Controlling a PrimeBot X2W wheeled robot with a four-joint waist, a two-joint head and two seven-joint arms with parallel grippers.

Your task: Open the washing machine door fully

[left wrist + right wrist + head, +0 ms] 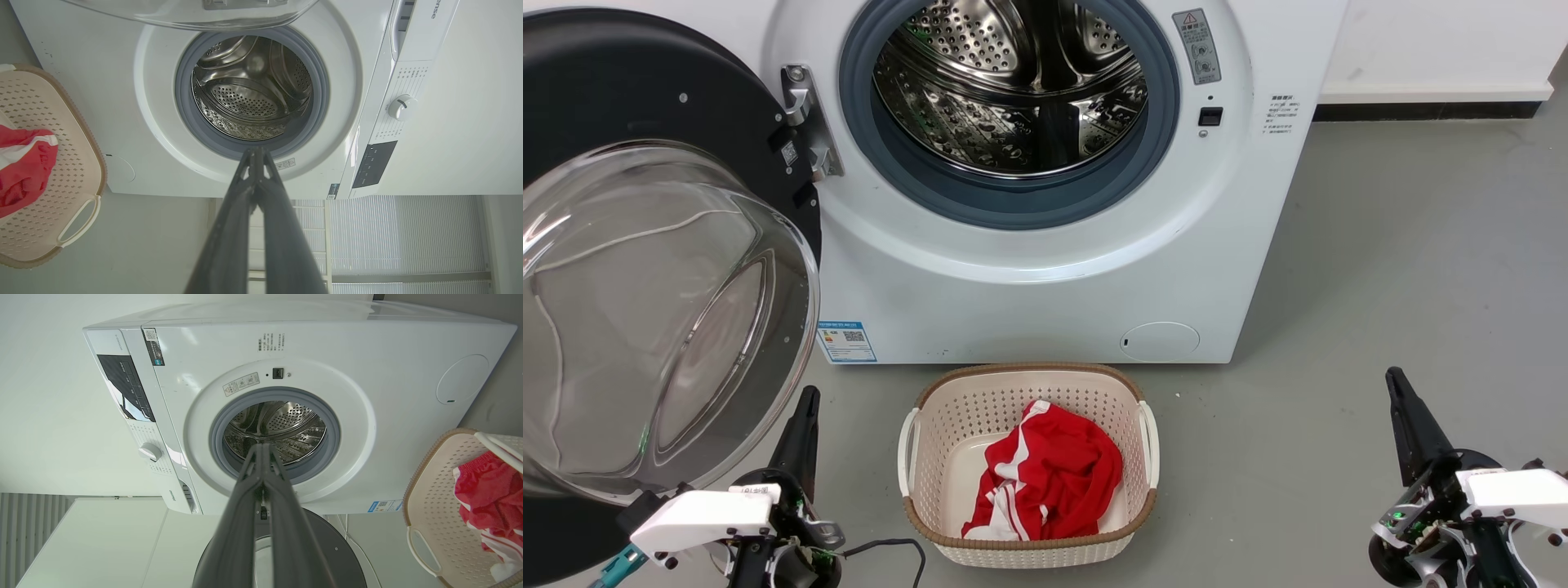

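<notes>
Lowest in the head view sit the two grippers. The left gripper (807, 398) has its two long dark fingers pressed together and holds nothing; the left wrist view shows the tips meeting. The right gripper (1395, 377) is likewise closed and empty, well apart at the far side.

Between them on the grey floor stands a cream perforated plastic laundry basket (1025, 370) with a brown woven rim, holding a crumpled red and white garment (1054, 474).

Just above and to the left of the left gripper hangs the washing machine door (645, 245), a large round glossy black disc with a bulging clear glass bowl. It is swung out to the left on a metal hinge (805, 122), its bowl facing the robot. The left arm is plainly the nearer one, its fingertips just beside the bowl's lower rim.

Behind stands the white boxy front-loading washing machine (1029, 302), its perforated steel drum (1013, 90) laid bare inside a grey rubber ring (1013, 211).

The door looks about fully open, though the frames do not settle whether the hinge has reached its stop. Any last push would go leftward and back, away from the basket, and I see nothing in that path.
</notes>
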